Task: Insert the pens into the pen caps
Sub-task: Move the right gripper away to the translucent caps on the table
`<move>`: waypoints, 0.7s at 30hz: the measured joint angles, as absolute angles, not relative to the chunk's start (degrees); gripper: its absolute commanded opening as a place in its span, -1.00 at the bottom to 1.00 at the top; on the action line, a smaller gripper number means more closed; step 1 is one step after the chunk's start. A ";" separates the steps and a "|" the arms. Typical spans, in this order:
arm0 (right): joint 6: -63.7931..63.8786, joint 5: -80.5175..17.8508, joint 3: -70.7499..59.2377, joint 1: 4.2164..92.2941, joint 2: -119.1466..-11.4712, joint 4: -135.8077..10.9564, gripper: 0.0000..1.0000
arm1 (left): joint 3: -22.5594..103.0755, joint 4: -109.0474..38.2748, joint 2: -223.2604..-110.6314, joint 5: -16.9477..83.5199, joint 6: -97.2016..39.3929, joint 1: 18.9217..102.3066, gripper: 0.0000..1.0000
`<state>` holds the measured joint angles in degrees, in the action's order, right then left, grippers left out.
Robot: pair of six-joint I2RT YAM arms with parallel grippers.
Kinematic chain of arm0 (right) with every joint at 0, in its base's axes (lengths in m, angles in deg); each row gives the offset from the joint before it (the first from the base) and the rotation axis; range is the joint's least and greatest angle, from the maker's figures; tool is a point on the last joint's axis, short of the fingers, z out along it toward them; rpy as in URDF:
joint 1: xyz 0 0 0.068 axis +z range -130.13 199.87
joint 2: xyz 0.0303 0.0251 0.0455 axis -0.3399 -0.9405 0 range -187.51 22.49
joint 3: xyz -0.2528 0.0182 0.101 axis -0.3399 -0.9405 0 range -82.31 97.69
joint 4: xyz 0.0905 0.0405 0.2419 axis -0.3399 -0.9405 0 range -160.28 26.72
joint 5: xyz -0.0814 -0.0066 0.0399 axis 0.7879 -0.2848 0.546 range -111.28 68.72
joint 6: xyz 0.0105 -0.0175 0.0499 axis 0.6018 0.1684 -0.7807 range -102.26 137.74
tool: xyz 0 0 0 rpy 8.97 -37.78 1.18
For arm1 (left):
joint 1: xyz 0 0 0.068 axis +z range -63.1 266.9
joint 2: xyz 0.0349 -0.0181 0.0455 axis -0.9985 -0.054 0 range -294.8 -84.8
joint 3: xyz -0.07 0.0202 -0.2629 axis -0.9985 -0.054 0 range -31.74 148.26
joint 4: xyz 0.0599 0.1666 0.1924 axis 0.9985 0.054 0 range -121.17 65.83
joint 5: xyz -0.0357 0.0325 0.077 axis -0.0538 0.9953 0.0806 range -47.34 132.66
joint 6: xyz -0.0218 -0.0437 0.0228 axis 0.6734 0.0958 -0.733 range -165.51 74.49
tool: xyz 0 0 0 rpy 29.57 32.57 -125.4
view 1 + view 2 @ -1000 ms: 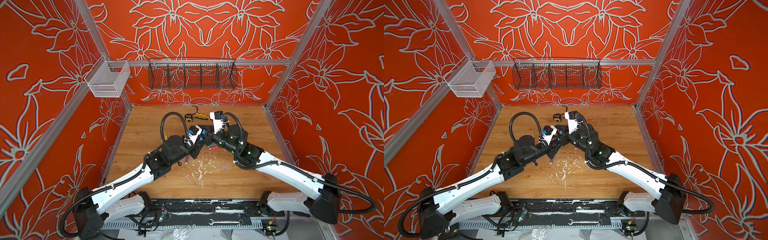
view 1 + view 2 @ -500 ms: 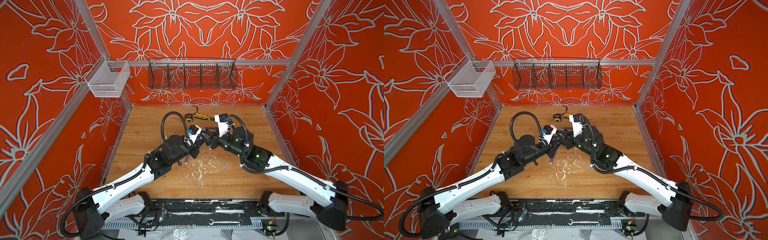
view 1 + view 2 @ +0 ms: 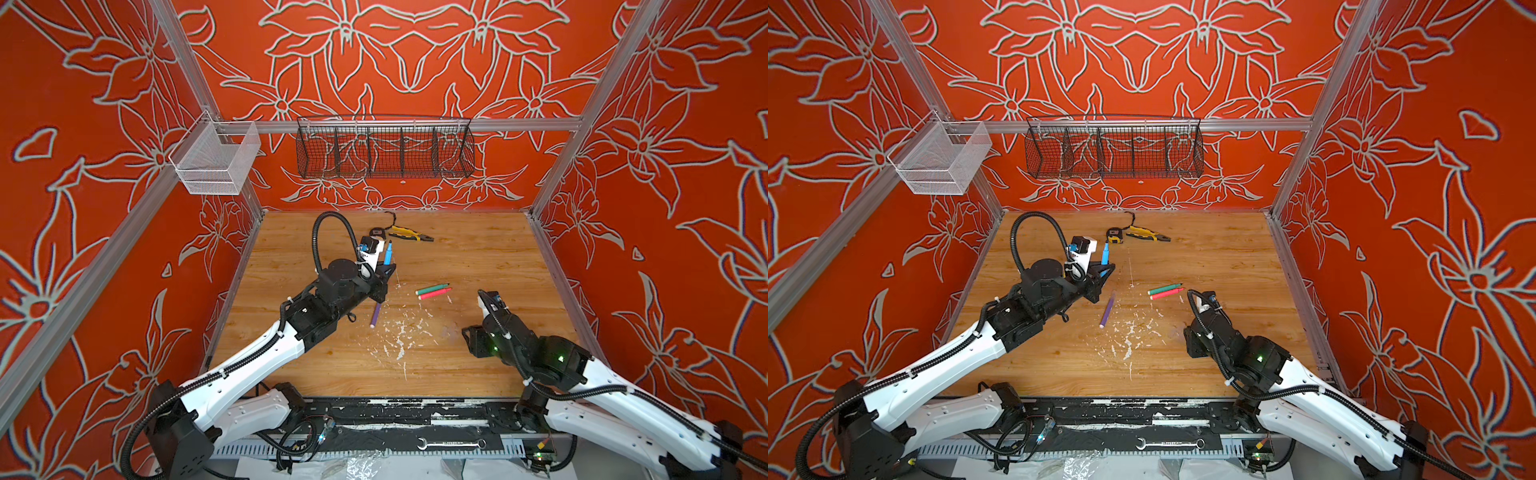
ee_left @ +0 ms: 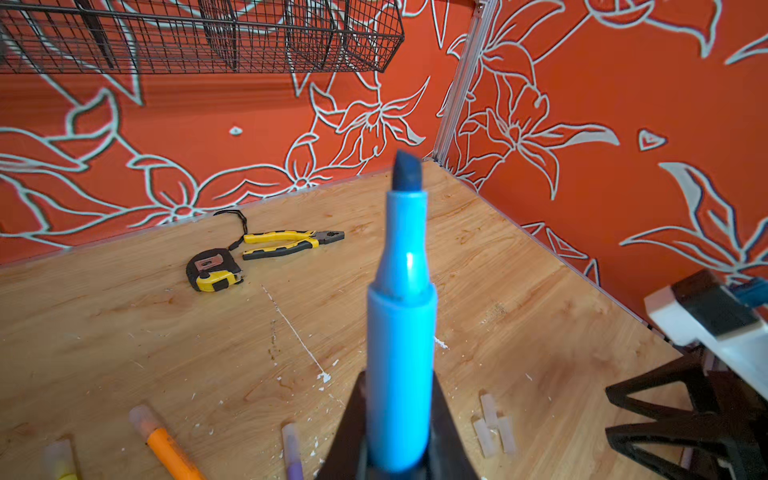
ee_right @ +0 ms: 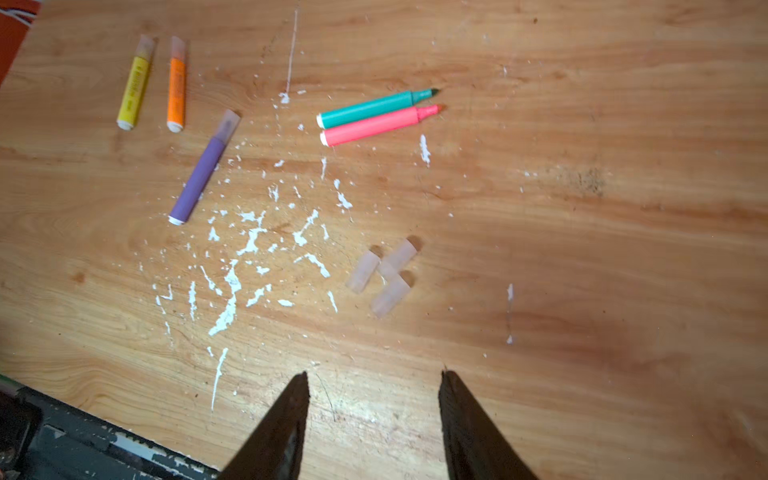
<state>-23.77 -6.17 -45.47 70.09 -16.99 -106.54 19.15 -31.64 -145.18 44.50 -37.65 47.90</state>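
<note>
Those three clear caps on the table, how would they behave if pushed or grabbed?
The clear caps look cylindrical, lying on their sides, so a nudge probably rolls them. Small smooth plastic: likely light, may slip when pinched.

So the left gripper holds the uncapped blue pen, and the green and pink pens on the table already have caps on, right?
Not quite: the green pen and pink pen lie uncapped, tips bare, in the right wrist view. The left gripper does hold the uncapped blue pen.
</note>
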 measured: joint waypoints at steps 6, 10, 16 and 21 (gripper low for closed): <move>-25.74 -6.32 -46.10 70.09 -22.13 -107.59 -0.04 | 19.15 -31.13 -144.66 44.48 -37.30 47.92 -1.00; -25.81 -6.73 -46.19 70.09 -27.53 -107.02 -0.06 | 19.15 -31.11 -145.07 44.48 -37.30 47.92 -1.00; -25.50 -7.22 -46.19 70.09 -32.66 -104.05 -0.05 | 19.15 -30.78 -146.19 44.48 -37.30 47.94 -1.00; -24.98 -7.57 -46.19 70.09 -38.11 -99.88 -0.02 | 19.15 -30.72 -146.19 44.48 -37.30 47.97 -1.00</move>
